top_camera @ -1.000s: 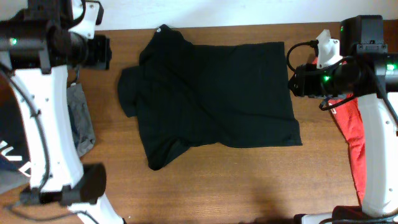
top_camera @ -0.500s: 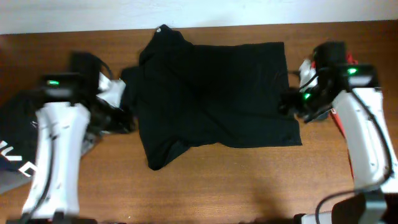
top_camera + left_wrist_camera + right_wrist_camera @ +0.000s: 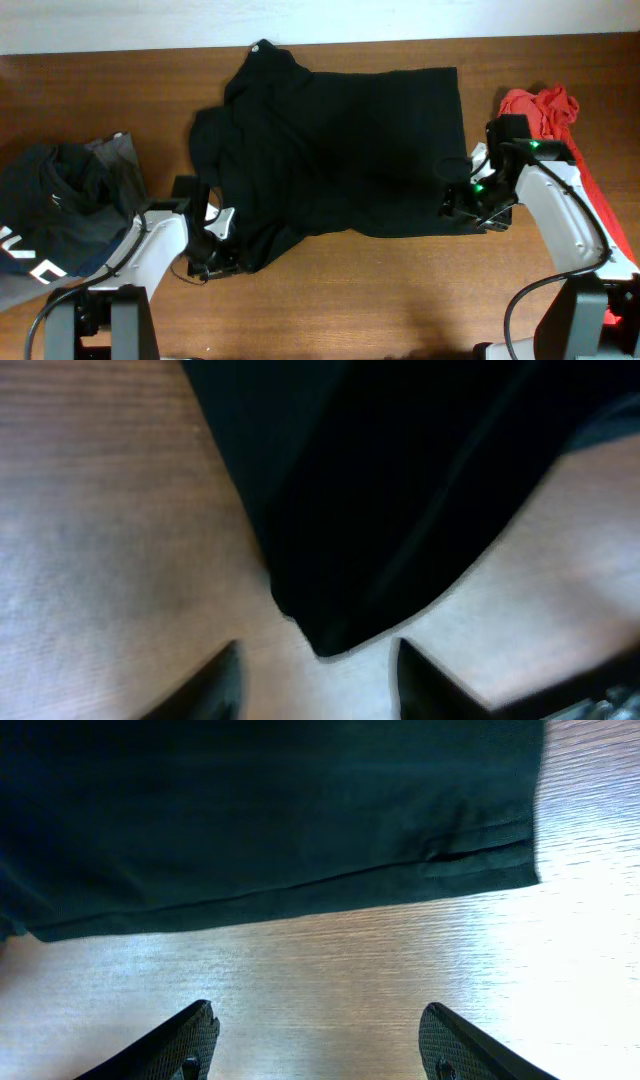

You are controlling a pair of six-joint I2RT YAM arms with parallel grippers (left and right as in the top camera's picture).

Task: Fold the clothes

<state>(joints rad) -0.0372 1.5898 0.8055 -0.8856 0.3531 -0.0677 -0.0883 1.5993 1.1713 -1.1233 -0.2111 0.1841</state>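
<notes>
The black T-shirt [image 3: 340,150] is lying flat across the bench [image 3: 400,300]. We are hovering the left pincer [image 3: 315,680] and right pincer [image 3: 320,1040], both spread apart and empty, at its near edge, aiming for equal, square bites.

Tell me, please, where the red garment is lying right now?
In the overhead view, the red garment lies at the right side of the table, beside the right arm and just right of the black shirt, not touching it.
</notes>
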